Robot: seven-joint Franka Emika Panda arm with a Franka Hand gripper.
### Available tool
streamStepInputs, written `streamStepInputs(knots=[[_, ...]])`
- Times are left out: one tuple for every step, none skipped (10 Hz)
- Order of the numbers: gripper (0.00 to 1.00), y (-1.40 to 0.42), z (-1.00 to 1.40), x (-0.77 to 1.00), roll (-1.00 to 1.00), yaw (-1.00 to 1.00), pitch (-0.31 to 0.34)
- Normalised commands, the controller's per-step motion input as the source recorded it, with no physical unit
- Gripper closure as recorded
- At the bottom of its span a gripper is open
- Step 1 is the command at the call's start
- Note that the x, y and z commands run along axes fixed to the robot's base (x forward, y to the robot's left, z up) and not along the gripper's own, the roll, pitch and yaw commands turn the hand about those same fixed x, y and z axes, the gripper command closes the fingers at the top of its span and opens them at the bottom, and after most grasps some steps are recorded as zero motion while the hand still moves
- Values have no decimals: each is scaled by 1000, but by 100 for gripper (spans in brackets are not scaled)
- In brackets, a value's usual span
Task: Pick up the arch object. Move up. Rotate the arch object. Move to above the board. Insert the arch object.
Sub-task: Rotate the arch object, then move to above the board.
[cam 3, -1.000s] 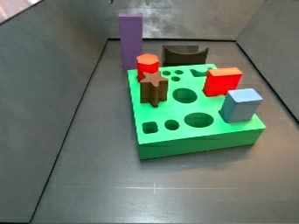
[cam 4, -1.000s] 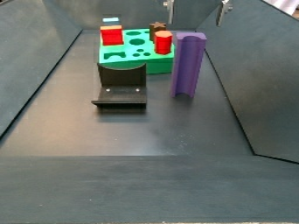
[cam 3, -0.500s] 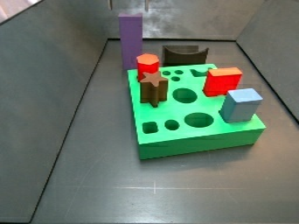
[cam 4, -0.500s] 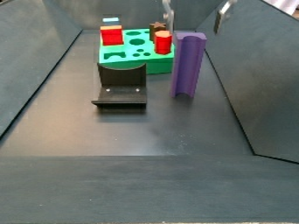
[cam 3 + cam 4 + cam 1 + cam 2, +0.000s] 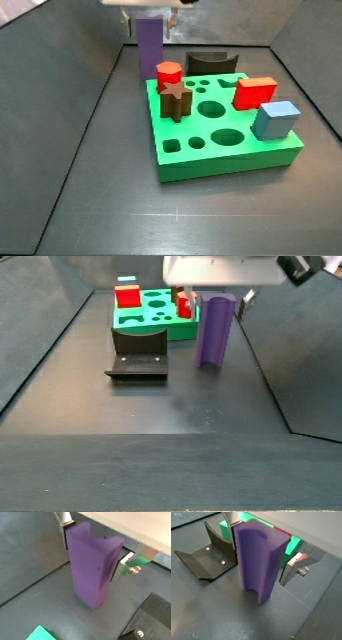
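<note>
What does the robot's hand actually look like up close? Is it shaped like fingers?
Not like a human hand. The gripper has two flat silver metal plates for fingers, each lined with a dark pad, and a small round screw shows on one plate. Above them, in a side view, sits a pale, boxy body. No cables or markings are visible.

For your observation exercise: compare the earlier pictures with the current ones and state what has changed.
The pincer has come down over the arch object; its fingers now flank the upright block, grip unconfirmed. The arch object, board and fixture have not moved.
</note>
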Motion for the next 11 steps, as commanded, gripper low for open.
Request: streamStepInputs(knots=[[100, 0, 0, 0, -13, 39, -55], [100, 149, 1000, -42, -65, -213, 191], [100, 148, 1000, -44, -66, -213, 196], [100, 137, 1000, -36, -63, -166, 175], [100, 128, 1000, -29, -56, -117, 152], [100, 124, 1000, -25, -44, -75, 122], [100, 122, 1000, -24, -37, -60, 108], [100, 115, 1000, -19, -27, -43, 93], [100, 112, 1000, -14, -19, -35, 88], [100, 106, 1000, -10, -12, -30, 86], [100, 102, 1000, -8, -9, -30, 85]])
